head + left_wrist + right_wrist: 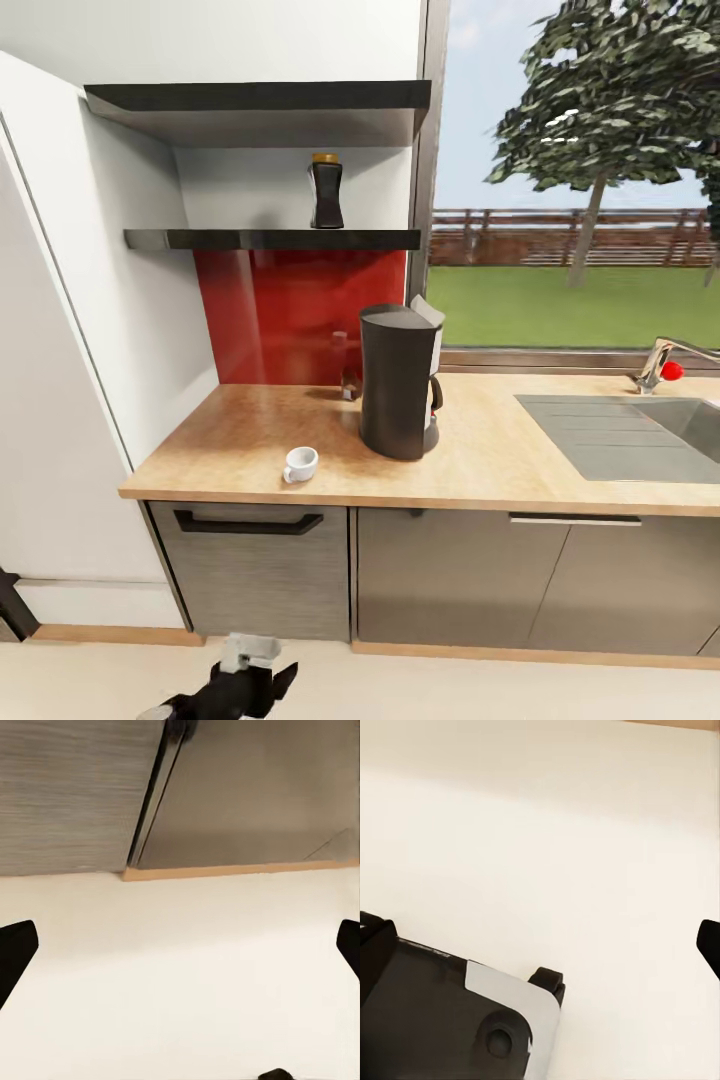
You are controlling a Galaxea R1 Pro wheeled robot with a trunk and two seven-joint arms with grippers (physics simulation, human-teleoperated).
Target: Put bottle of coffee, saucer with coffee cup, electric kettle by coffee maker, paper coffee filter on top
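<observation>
Nearest the camera in the head view, at the bottom edge, part of the robot's own body (235,685) in black and grey sits over the pale cream floor (450,690). In the left wrist view the left gripper (180,952) hangs over that floor with its two dark fingertips (15,952) spread far apart and nothing between them, facing the foot of the grey cabinet fronts (67,795) and a thin wood-coloured plinth strip (240,870). In the right wrist view the right gripper (544,949) is likewise wide open and empty above the floor, with a dark and grey part of the robot's base (442,1020) just below it. Further off stands the kitchen countertop (250,430), light brown and speckled, over a drawer with a black handle (248,522). Close to its front edge the small white coffee cup (299,464) stands upright, near the coffee maker (400,380), which stands upright further back on the worktop, with something pale and pointed resting on its top that is too small to name. Behind the machine, against the red glass splashback (290,310), a small dark item can be seen but not identified. To the right the worktop holds a grey sink (620,430) and a tap with a red knob (662,368). Above the splashback, on the kitchen shelf (230,239), the bottle of coffee (326,191) stands upright with its golden lid, under a thicker dark overhead shelf (260,105). Beyond the window lie a lawn, a fence and a tree (620,90).
</observation>
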